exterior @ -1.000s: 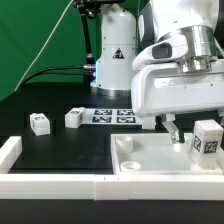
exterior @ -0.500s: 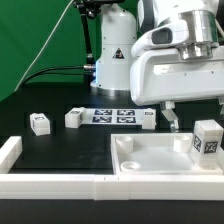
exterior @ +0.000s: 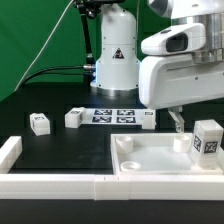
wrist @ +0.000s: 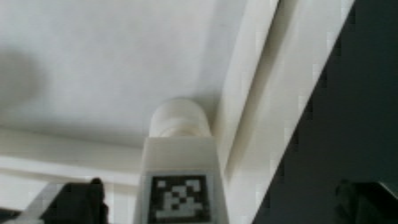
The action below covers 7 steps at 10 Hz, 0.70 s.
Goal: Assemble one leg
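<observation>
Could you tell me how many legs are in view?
4, by the exterior view: two legs left of the marker board, one at its right end, one upright on the white panel. The arm may hide others.

The tool now hangs higher above the white panel than a second ago (fingertip lifted clear), and the arm sits further toward the exterior view's right.
</observation>
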Each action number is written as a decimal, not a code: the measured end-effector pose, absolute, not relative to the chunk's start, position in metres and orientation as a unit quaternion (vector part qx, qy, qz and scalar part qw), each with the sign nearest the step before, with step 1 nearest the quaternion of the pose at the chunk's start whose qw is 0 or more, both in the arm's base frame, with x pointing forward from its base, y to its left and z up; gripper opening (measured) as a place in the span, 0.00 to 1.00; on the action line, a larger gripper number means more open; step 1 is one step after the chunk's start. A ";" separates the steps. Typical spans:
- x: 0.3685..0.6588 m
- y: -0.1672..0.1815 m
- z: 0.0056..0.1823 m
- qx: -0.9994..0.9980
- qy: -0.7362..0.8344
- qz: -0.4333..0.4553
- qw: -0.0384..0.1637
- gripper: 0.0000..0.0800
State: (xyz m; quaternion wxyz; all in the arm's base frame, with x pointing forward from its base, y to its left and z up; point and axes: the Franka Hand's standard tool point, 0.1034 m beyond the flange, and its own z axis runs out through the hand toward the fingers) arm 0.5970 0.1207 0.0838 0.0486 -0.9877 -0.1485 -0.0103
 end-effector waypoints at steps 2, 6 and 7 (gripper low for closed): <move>0.605 0.126 0.083 -0.985 -0.151 0.062 0.056 0.81; 0.615 0.121 0.080 -0.987 -0.148 0.039 0.054 0.81; 0.615 0.122 0.079 -0.987 -0.149 0.040 0.054 0.81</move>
